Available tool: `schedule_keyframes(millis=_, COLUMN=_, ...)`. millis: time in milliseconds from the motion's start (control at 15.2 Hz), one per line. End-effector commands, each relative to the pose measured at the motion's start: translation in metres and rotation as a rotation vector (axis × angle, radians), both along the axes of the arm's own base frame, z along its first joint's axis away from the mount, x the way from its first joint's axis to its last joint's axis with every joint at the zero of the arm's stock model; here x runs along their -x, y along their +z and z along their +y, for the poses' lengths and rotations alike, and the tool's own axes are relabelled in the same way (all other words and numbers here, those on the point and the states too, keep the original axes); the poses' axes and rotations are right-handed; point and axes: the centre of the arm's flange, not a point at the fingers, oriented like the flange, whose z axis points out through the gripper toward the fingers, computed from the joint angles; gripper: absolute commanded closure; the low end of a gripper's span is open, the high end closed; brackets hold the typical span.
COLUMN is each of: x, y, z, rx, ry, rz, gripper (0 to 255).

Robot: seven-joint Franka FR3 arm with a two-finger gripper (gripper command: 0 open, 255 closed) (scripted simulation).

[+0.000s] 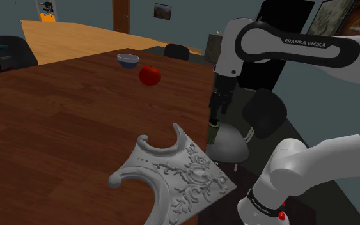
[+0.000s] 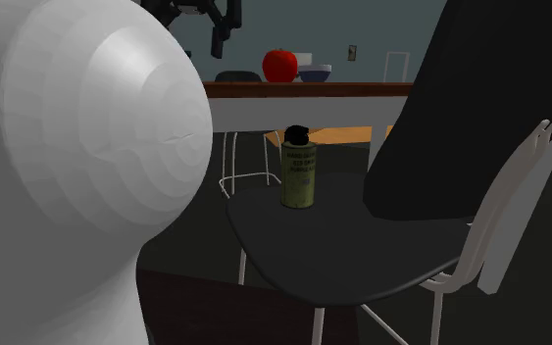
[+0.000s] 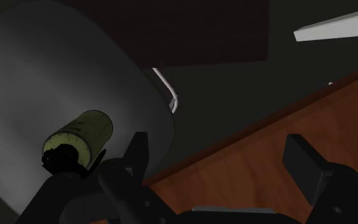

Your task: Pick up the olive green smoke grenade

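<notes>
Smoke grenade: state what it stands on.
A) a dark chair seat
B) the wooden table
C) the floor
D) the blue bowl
A: in the second exterior view the olive green smoke grenade stands upright on the dark chair seat, lower than the table that carries the red apple and the bowl.
</notes>
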Motion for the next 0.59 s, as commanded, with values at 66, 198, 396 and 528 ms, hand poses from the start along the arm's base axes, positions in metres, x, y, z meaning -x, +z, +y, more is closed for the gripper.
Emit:
schedule_keyframes(millis=66, x=-0.001, y=-0.007, z=-0.01, rx=0.005, ry=0.008, rz=-0.012, gripper=0)
schedule_keyframes(millis=198, x=-0.003, y=-0.021, z=-0.029, rx=0.016, ry=0.025, rz=-0.036, gripper=0)
schedule_keyframes(millis=396, x=-0.007, y=-0.042, z=-0.058, rx=0.032, ry=0.05, rz=-0.072, gripper=0)
schedule_keyframes(millis=528, x=-0.011, y=-0.055, z=-0.078, rx=0.043, ry=0.066, rz=-0.096, gripper=0)
